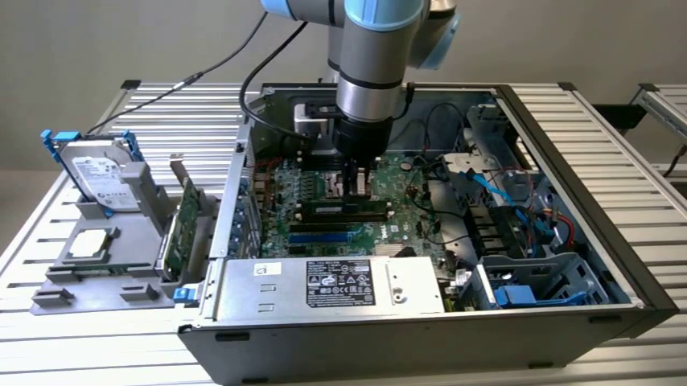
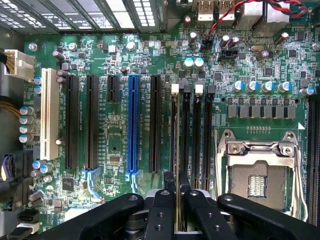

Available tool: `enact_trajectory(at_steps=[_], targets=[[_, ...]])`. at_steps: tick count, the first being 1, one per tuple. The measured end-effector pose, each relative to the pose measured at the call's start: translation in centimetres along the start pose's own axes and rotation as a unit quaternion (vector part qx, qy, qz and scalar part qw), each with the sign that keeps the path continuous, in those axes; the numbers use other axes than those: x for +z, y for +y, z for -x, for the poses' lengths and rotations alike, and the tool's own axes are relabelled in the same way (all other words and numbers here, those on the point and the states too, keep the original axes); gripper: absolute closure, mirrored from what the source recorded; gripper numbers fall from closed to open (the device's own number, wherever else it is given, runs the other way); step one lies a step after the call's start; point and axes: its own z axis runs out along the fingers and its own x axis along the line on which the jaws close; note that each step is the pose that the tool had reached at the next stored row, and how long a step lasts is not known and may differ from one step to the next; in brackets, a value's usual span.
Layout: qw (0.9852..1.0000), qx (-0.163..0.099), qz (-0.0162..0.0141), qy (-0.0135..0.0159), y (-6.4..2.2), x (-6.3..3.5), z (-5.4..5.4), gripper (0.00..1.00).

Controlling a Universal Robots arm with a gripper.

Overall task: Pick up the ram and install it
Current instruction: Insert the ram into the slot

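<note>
This looks like a robotics lab or assembly test cell: an industrial robot arm [image 1: 371,48] reaches down over a table [image 1: 612,129] of slatted aluminium profile. On the table sit an open computer case [image 1: 633,281] with its motherboard [image 2: 115,135] bare, and a grey fixture [image 1: 102,281] racking a hard drive [image 1: 99,173] and an expansion card [image 1: 188,221].

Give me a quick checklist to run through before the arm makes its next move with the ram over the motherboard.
1. End effector shut on the ram: ok.
2. Ram edge running parallel with the memory slots: ok.
3. White latch at the slot's end open: cannot tell.
4. Ram seated fully in a slot: cannot tell.
5. Red and black wires away from the memory slots: ok.
</note>
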Motion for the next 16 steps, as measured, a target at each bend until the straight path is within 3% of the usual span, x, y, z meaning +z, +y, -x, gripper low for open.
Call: enact_trajectory(at_steps=[16], targets=[[1.0,0.0,0.0003,0.0006,0.02,-0.16,-0.23,0.86]])
